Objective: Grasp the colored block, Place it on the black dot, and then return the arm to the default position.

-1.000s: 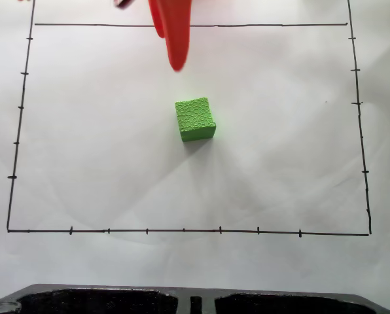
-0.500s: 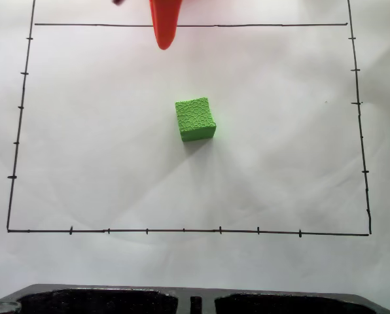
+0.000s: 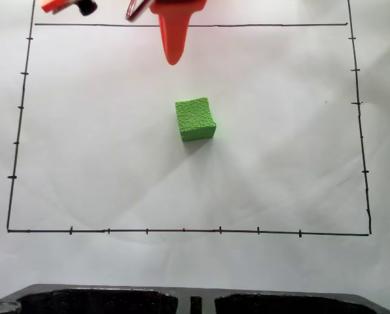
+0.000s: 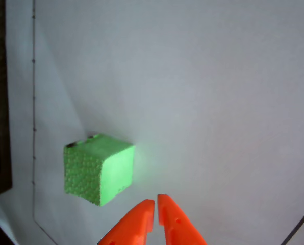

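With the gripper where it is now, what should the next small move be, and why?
Probably pulling the arm back toward its rest pose. The green block sits free on the paper, apart from the gripper, whose fingertips are nearly together. A dark mark peeks from behind the block's top edge in the wrist view.

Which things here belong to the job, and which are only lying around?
Belonging to the job:
- green block, free on the paper
- black dot, peeking out behind the block in the wrist view
- orange gripper, tips nearly touching

Only lying around:
- black border lines
- dark tray at the bottom edge
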Robot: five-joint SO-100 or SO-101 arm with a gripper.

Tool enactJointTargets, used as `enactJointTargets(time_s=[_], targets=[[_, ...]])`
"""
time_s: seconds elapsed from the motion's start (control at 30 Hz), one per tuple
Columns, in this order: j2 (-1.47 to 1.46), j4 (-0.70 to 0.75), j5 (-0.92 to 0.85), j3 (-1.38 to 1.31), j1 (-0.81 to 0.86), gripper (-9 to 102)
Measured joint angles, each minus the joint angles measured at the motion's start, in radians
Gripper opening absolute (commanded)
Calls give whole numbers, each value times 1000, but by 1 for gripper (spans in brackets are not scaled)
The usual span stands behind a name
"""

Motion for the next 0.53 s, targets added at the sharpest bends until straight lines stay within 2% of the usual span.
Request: enactJointTargets(time_s=[0.53], targets=[[2,-12,17,9,0,0]])
